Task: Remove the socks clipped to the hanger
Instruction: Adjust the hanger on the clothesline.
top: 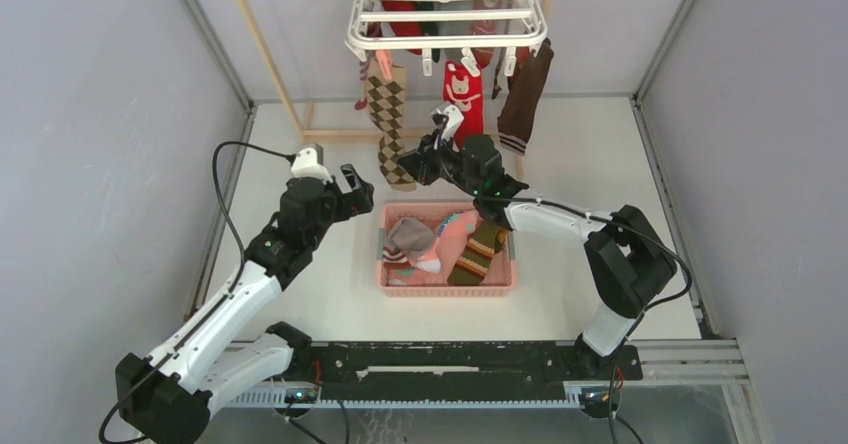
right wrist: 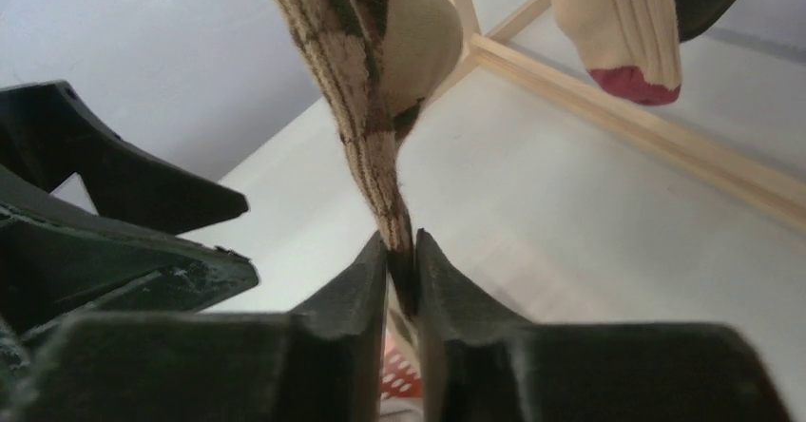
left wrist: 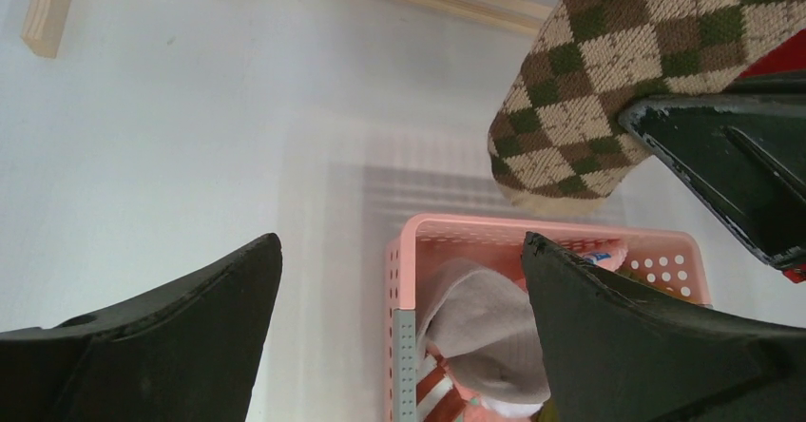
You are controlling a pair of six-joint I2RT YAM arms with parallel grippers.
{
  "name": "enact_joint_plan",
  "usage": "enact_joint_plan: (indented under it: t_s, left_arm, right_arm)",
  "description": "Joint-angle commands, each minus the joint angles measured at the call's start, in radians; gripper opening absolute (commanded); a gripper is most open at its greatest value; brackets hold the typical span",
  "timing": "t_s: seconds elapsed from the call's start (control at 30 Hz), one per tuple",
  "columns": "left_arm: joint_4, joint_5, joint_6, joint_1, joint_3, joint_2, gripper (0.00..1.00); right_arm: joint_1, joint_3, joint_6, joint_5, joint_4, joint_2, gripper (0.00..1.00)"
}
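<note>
Brown argyle sock [right wrist: 373,80] toe pinched in right claw [right wrist: 401,251] | left claw [left wrist: 399,243] apart, just beside

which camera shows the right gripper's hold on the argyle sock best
Right wrist: the right gripper pinches the argyle sock at its lower end, close up. Top external shows it hanging from the hanger, grip tiny. Left wrist shows only its toe.
</note>
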Motion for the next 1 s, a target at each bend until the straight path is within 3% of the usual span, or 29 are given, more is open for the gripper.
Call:
enact_joint_plan:
  t_s: [0.0,0.13,0.33,0.53,0.7,0.97]
  left_arm:
    - [0.036,0.018,0.023,0.008,0.07,-0.01,1.0]
    - [0.034,0.023,0.025,0.008,0.073,-0.011,1.0]
    - [0.032,0.031,0.021,0.008,0.07,-0.014,1.0]
    - [0.031,0.045,0.013,0.008,0.064,-0.021,1.0]
    - [0.03,0.054,0.009,0.009,0.064,-0.018,1.0]
    - [0.019,0.053,0.015,0.009,0.067,-0.02,1.0]
  right_arm:
    - [-0.002,0.022,-0.019,-0.033,-0.073,-0.102,0.41]
    - [-0.027,-0.092,-0.01,0.019,-0.089,-0.247,0.63]
    - [-0.157,-0.238,0.018,0.023,-0.193,-0.482,0.65]
    - [-0.369,-0.323,0.069,-0.028,-0.234,-0.651,0.69]
    - [-0.52,-0.323,0.107,-0.092,-0.216,-0.641,0.72]
    - [-0.686,-0.292,0.194,-0.178,-0.058,-0.447,0.73]
